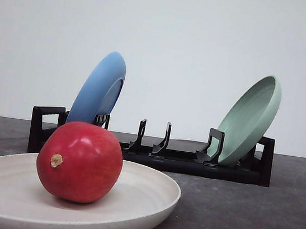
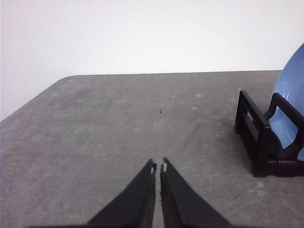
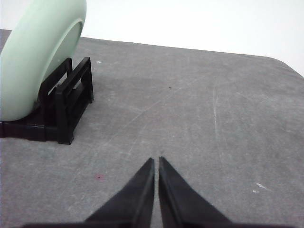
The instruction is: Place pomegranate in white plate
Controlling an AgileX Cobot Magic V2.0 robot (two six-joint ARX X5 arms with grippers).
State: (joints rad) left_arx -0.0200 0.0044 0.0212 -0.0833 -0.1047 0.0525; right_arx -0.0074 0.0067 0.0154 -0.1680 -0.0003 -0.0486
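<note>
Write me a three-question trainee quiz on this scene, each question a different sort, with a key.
1. True or false: the pomegranate lies in the white plate.
2. Multiple choice: which plate stands at the rack's right end in the front view? A. blue plate B. green plate C. white plate
3. Fill in: both the left tool and the right tool are ____ and hold nothing.

Key
1. True: it rests on the plate's inner surface, stem nub toward the camera.
2. B: the green plate leans at the right end, the blue one at the left.
3. Shut: on each tool the tips nearly meet over the bare table.
</note>
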